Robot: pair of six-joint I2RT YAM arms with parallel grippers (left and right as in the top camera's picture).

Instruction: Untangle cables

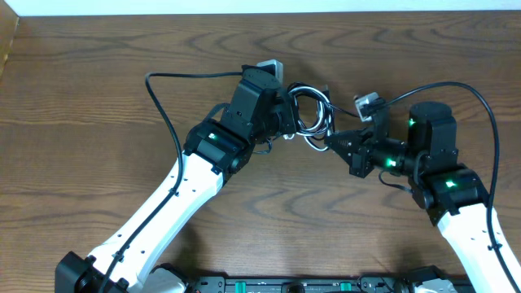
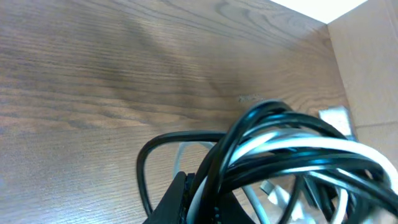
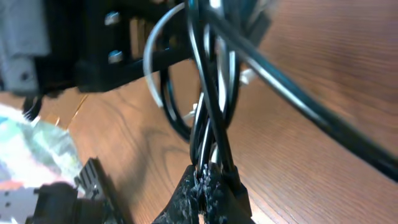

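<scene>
Right gripper [image 3: 204, 183] was closed tight on the coiled cables [image 2: 292, 148]; left gripper [image 1: 291, 114] apparently clamped the same bundle.

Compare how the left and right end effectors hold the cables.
The left end effector grips the cables at the bundle's left side; the right end effector pinches its lower edge. The left one reaches in from the left, the right one from the right. Both are shut on black and white strands together.

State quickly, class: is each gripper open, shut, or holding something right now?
Left gripper: shut on the cables.
Right gripper: shut on the same cables.
</scene>
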